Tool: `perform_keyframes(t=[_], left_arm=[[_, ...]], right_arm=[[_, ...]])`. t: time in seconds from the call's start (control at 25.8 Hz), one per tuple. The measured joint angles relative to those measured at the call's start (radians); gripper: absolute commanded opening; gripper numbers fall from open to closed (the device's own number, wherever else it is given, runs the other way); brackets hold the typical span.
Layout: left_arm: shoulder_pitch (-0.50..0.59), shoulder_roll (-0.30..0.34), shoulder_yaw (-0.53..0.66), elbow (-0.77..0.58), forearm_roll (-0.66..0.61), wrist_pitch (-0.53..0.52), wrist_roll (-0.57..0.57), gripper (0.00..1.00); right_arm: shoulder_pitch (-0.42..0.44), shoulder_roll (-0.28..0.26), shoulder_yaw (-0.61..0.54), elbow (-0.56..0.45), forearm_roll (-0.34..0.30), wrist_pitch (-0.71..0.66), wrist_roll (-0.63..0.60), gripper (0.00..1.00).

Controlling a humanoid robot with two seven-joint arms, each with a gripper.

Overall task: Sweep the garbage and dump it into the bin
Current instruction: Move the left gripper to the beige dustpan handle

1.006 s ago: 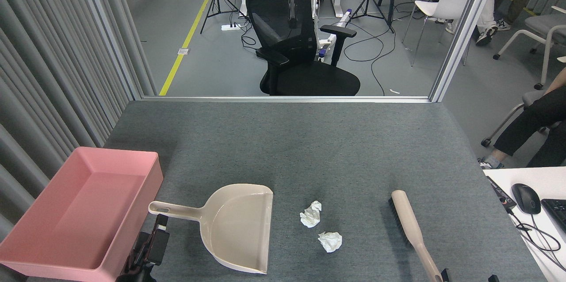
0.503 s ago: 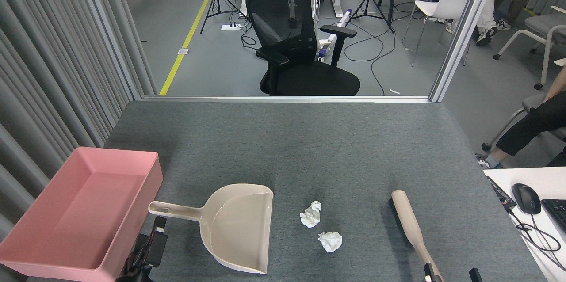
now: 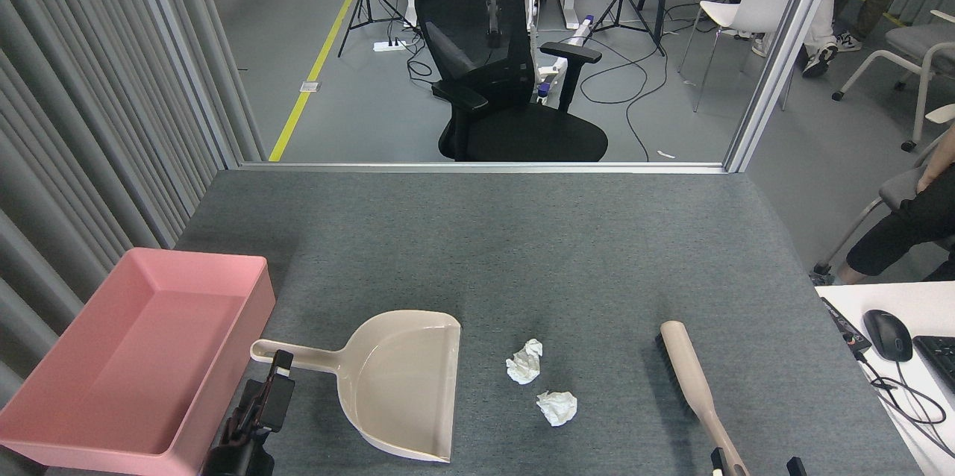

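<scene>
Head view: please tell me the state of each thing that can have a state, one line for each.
pink bin: empty, upright at the table's left edge.
dustpan: empty, flat on the table.
paper balls: two, crumpled, on the table, apart from the dustpan.
brush: lying on the table.
left gripper: by the dustpan handle; open or shut unclear.
right gripper: open, around the brush handle's end.

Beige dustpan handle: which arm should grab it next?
Left. The left gripper is at the beige plastic dustpan's handle tip. The right gripper sits at the beige brush's handle, across the two crumpled white paper balls.
</scene>
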Motion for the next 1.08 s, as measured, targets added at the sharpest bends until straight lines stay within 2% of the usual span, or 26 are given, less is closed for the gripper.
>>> perform_keyframes(t=[1.08], left_arm=[[-0.102, 0.002, -0.012, 0.177, -0.007, -0.022, 0.021, 0.99]], right_arm=[[-0.048, 0.001, 0.019, 0.094, 0.0, 0.024, -0.024, 0.99]])
